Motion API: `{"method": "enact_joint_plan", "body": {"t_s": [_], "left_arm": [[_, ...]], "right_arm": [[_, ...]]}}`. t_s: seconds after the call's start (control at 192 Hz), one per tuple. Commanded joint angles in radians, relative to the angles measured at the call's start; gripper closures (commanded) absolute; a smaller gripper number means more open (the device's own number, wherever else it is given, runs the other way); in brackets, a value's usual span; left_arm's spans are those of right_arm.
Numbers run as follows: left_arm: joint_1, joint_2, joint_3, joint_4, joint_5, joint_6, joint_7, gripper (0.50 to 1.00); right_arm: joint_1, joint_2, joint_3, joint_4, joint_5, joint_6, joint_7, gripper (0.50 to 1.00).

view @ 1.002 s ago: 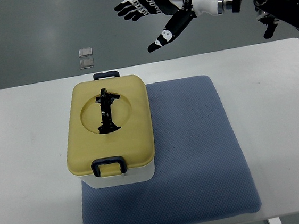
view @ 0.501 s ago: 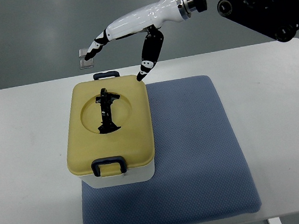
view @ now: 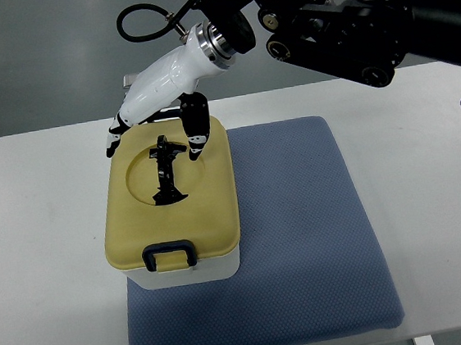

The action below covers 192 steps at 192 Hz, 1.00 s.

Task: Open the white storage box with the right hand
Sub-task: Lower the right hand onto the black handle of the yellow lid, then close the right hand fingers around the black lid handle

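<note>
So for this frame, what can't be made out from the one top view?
- Far latch of the storage box: covered by the right hand.
- Whether the fingers touch the lid or hover above it: steep angle.
- Box contents: the yellow lid is shut.

Even, bright overhead light is flooding the scene, leaving the white flat-topped bench (view: pixel 427 160) close to washing out. Shadows are staying soft: a faint one is falling under the glossy white robot hand (view: pixel 153 106) onto the matte pale yellow lid (view: pixel 210 212). Small highlights are glinting on the hand's shell. Focus is holding across the frame, though the dark fingers (view: pixel 194 135) are perhaps slightly motion-blurred.
</note>
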Motion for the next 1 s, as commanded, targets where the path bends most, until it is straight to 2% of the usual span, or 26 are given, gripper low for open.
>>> {"method": "enact_joint_plan", "body": {"t_s": [0.0, 0.256, 0.605, 0.658, 0.741, 0.997], "left_arm": [[0.000, 0.000, 0.000, 0.000, 0.000, 0.000, 0.000, 0.500], [0.000, 0.000, 0.000, 0.000, 0.000, 0.000, 0.000, 0.500], [0.000, 0.000, 0.000, 0.000, 0.000, 0.000, 0.000, 0.500], [0.000, 0.000, 0.000, 0.000, 0.000, 0.000, 0.000, 0.500], [0.000, 0.000, 0.000, 0.000, 0.000, 0.000, 0.000, 0.500], [0.000, 0.000, 0.000, 0.000, 0.000, 0.000, 0.000, 0.500]], "right_arm": [[0.000, 0.017, -0.002, -0.002, -0.011, 0.000, -0.001, 0.574], [-0.008, 0.041, -0.045, -0.010, -0.028, -0.043, -0.004, 0.574], [-0.012, 0.049, -0.049, -0.013, -0.037, -0.063, -0.010, 0.587], [-0.014, 0.049, -0.049, -0.013, -0.039, -0.063, -0.010, 0.599], [-0.014, 0.049, -0.049, -0.015, -0.039, -0.063, -0.012, 0.664], [-0.024, 0.050, -0.049, -0.019, -0.044, -0.080, -0.010, 0.760]]}}
